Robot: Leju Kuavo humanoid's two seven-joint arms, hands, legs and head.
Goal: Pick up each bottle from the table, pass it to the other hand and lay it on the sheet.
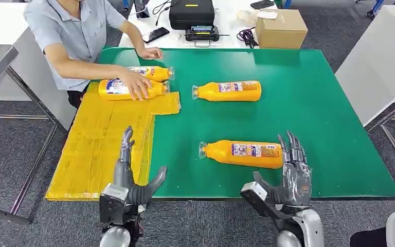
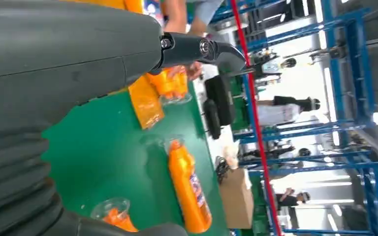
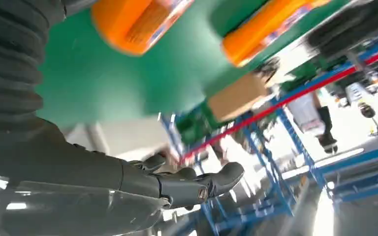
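Several orange bottles lie on their sides. The nearest bottle (image 1: 243,153) (image 3: 133,22) rests on the green table (image 1: 313,103), just left of my right hand (image 1: 290,177), whose fingers are spread and hold nothing. A second bottle (image 1: 228,91) (image 2: 189,189) (image 3: 261,34) lies further back at mid-table. Two more bottles (image 1: 128,88) (image 1: 151,72) lie on the yellow sheet (image 1: 103,149), under a person's hand (image 1: 136,85). My left hand (image 1: 131,177) hovers open over the sheet's near end, empty.
A person (image 1: 77,36) in a blue shirt stands at the table's far left corner. Behind the table stand a cardboard box (image 1: 281,28), a black case (image 1: 191,13) and a phone (image 1: 156,34). A white table (image 1: 380,62) flanks the right.
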